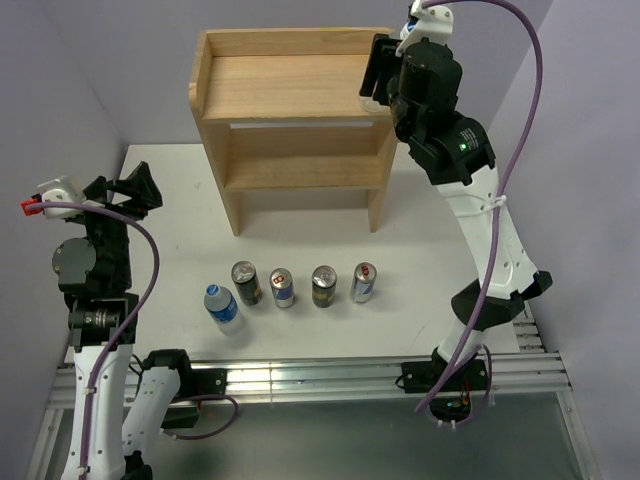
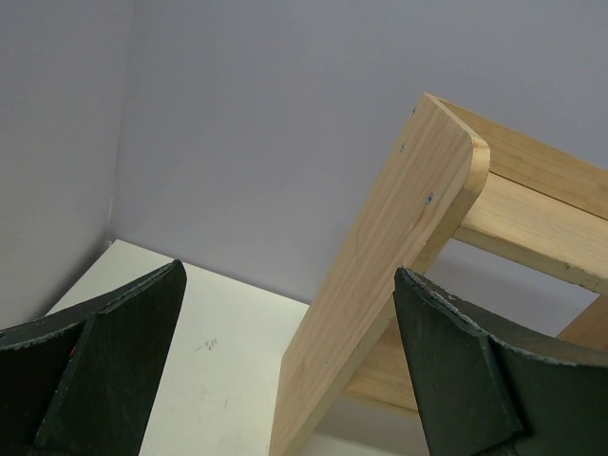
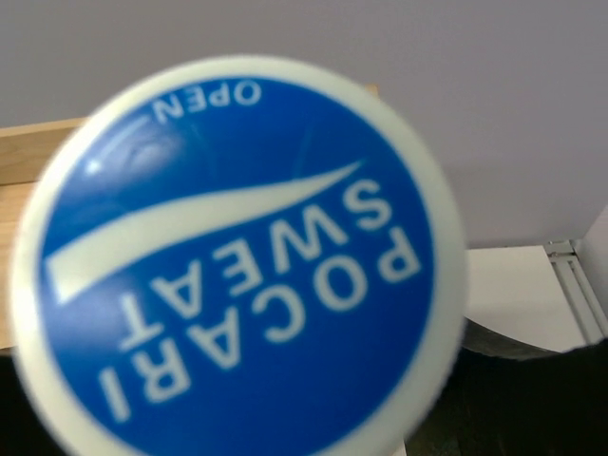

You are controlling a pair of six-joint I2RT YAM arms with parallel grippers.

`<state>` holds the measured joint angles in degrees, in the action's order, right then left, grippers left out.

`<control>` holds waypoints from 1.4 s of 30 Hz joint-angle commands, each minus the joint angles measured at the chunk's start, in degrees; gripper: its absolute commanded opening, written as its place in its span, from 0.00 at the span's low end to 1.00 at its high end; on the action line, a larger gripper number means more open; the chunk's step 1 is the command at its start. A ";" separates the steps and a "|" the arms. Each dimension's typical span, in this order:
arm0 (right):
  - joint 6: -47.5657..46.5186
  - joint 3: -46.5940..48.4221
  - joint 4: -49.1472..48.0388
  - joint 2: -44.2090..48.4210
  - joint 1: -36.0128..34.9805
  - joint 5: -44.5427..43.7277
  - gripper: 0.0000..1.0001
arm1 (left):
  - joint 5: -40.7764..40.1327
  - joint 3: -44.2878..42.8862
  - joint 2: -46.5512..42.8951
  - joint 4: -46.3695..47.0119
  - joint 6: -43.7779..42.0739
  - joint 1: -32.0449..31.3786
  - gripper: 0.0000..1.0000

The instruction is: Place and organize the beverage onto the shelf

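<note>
Standing in a row on the white table (image 1: 420,250), nearest the arm bases, are a small water bottle (image 1: 222,305) and four upright cans (image 1: 323,286), all well apart from both grippers.

Left of them, the left gripper (image 1: 140,192) hovers with its jaws spread wide and nothing between them. In its wrist view the side panel of the shelf (image 1: 290,85) shows in the gap, some way ahead.

Farther back stands the two-tier wooden shelf, with no drinks showing on the boards in view.

Farthest, the right gripper (image 1: 378,80) hangs at the right rim of the shelf's top board. Its wrist camera is almost filled by a blue Pocari Sweat cap (image 3: 237,256), so that drink's long axis points straight up at the camera. The cap hides the jaws, and I cannot tell whether they are clamped on it or already loose.

The top board lies left of and below this drink, so the right arm is much the nearer for placing it.
</note>
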<state>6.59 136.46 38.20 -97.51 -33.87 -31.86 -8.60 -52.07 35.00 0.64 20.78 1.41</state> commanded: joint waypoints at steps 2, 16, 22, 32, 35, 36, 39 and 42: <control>0.00 0.39 -6.82 5.40 -1.64 -0.84 0.00 | 1.04 0.13 -0.20 1.90 0.23 0.35 0.98; -0.61 -2.34 -7.08 6.64 -4.01 -3.04 0.00 | 0.95 0.13 -0.11 1.73 0.23 0.35 0.98; -0.44 -2.52 -6.99 5.14 -4.01 -3.12 0.00 | 0.87 0.22 -0.37 1.82 0.23 0.35 0.98; -0.53 -3.92 -8.40 2.77 -4.01 -3.91 0.16 | 0.60 0.13 -0.73 1.82 0.06 0.35 0.98; -0.61 -3.92 -8.66 2.07 -4.01 -4.00 0.25 | 0.60 0.13 -0.73 1.73 0.06 0.35 0.98; -0.61 -3.92 -8.84 1.89 -4.01 -4.09 0.26 | 0.60 0.13 -0.73 1.73 -0.03 0.35 0.98; -0.96 -4.19 -9.36 1.28 -4.01 -4.44 0.39 | 0.60 0.22 -0.81 1.73 0.06 0.35 0.98; -1.14 -4.28 -9.80 0.66 -4.01 -4.53 0.46 | 0.51 0.22 -0.81 1.73 -0.03 0.35 0.98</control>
<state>6.07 132.55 34.46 -96.33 -37.76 -35.57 -8.62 -51.96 34.96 0.64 20.75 1.43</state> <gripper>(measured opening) 0.688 0.979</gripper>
